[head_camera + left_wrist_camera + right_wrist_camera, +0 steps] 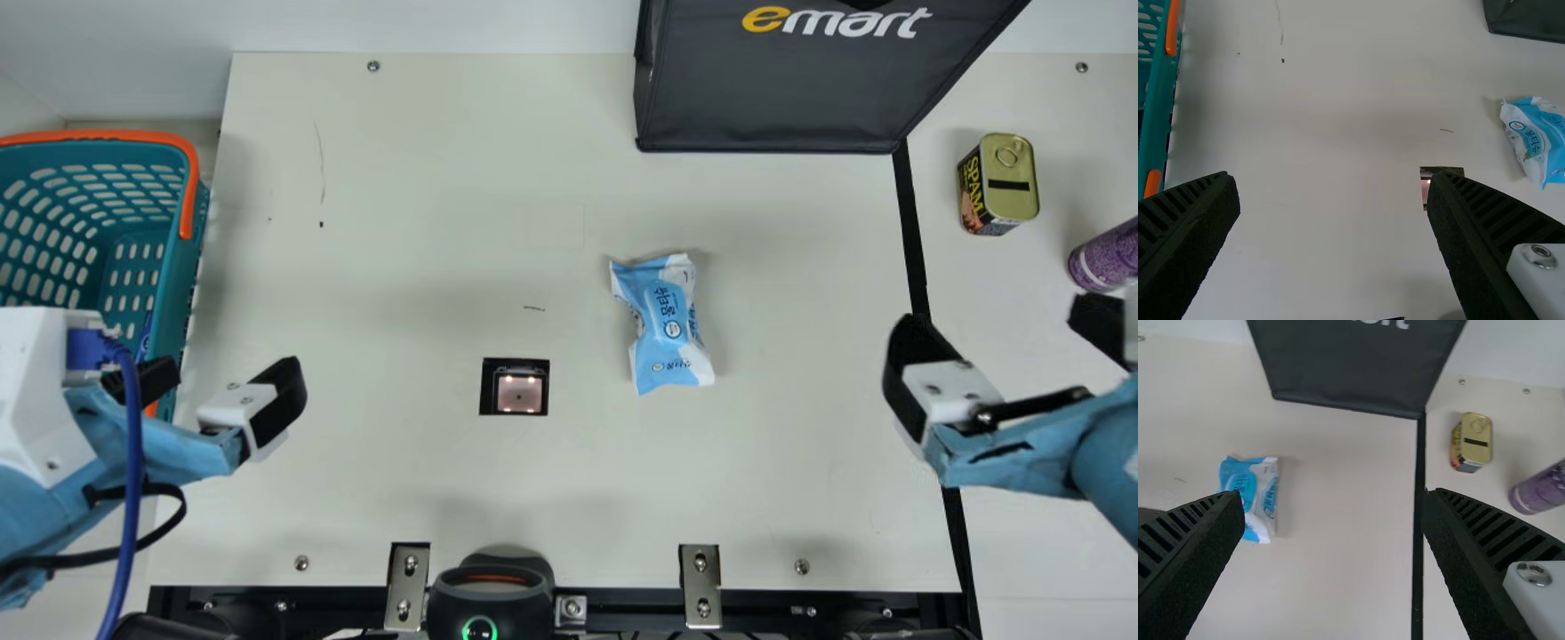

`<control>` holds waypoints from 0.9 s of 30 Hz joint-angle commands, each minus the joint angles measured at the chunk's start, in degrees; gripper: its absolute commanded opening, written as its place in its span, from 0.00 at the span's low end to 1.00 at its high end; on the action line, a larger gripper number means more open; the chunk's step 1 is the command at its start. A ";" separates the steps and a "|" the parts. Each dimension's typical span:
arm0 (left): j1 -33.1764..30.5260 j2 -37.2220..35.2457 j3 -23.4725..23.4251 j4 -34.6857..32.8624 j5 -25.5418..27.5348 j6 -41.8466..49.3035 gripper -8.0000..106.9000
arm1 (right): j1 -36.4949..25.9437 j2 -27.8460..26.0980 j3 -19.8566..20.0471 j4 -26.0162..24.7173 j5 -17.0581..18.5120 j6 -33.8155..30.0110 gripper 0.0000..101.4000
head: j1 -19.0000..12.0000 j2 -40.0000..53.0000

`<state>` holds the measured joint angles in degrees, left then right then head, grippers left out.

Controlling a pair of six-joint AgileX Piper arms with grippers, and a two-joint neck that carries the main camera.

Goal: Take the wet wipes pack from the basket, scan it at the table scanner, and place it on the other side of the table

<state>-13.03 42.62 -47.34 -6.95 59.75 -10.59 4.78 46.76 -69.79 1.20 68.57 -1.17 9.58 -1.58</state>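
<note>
While the table scanner (518,391) glows pink in its black square, the wet wipes pack (667,324) lies flat on the table (373,489) to its right and a little farther back, near it but apart. Pack blue and white, ends crimped, long side running roughly front to back.

Left gripper (218,380): well to the scanner's left, over the table's edge by the basket; released, its two ribbed fingers wide apart. Right gripper (1005,342): well to the scanner's right, beyond the pack and over the black strip (911,231); also released, ribbed fingers spread.

Teal basket (169,293), orange-handled: far left of the scanner, reaching farther back. Dark bag (765,102): behind the scanner and to the right. Gold-topped can (1009,182), upright: far right of the scanner, farther back; purple container (1107,258) on that same side, beyond the can. Black device (489,596) with a green ring light: in front of the scanner.
</note>
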 commanded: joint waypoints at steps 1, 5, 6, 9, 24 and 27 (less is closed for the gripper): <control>0.00 0.00 0.00 0.00 0.00 0.00 0.85 | 0.69 1.35 0.20 1.14 -0.71 -0.50 0.94 | -1.66 0.00; 0.00 0.00 0.00 0.00 0.00 0.00 0.85 | 1.99 3.96 0.97 3.49 -1.95 -1.94 0.94 | -1.66 0.00; 0.00 0.00 0.00 0.00 0.00 0.00 0.85 | 2.25 4.60 1.15 4.08 -2.22 -2.29 0.94 | -1.66 0.00; 0.00 0.00 0.00 0.00 0.00 0.00 0.85 | 2.82 6.68 1.68 6.06 -3.21 -3.41 0.94 | -1.66 0.00; 0.00 0.00 0.00 0.00 0.00 0.00 0.85 | 6.11 17.00 2.76 10.61 -5.29 -3.52 0.94 | -1.66 0.00; 0.00 0.00 0.00 0.00 0.00 0.00 0.85 | 7.78 19.11 2.73 9.66 -5.35 -1.68 0.94 | -1.66 0.00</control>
<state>-13.03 42.62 -47.34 -6.95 59.75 -10.59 11.86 64.94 -66.99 11.22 63.16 -3.75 9.67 -1.58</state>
